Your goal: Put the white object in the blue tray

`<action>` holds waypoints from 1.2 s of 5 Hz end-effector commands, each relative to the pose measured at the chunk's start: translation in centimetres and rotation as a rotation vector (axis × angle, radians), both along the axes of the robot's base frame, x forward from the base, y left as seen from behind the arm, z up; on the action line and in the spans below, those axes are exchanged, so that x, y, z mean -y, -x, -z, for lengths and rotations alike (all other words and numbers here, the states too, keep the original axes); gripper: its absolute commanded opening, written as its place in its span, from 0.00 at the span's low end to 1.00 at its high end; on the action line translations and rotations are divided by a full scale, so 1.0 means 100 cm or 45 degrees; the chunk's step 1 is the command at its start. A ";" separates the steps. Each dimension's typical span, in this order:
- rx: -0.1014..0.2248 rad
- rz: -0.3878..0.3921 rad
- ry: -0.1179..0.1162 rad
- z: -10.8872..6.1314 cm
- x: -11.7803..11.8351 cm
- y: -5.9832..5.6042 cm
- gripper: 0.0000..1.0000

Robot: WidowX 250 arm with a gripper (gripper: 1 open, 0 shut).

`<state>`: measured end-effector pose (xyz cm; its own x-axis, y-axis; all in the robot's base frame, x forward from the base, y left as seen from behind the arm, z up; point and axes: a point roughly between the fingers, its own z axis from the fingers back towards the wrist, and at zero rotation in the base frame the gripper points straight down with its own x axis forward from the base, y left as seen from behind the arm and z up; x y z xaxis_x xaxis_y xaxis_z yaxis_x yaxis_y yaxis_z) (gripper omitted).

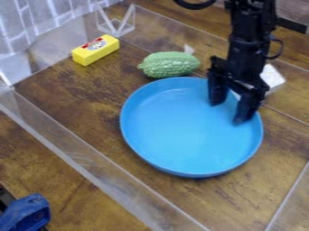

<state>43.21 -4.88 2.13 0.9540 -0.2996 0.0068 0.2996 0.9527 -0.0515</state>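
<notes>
Yellow block (96, 50), red-marked, well left of green bumpy oval (169, 64).

Soft, fairly even light falls across a wooden table (72, 108), with pale glare on the clear plastic (72, 144) at left. The blue tray (187, 131) shows smooth, bright color, while the black gripper (237, 97) reads as a dark mass with little detail. The small, low-resolution frame leaves edges soft throughout.
</notes>
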 end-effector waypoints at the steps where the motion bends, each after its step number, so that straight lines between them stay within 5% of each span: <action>1: -0.011 0.023 -0.008 0.009 0.014 -0.002 1.00; 6: -0.022 0.018 -0.035 0.018 0.019 -0.002 1.00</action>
<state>44.18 -5.31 1.92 0.9555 -0.2946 0.0125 0.2949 0.9552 -0.0241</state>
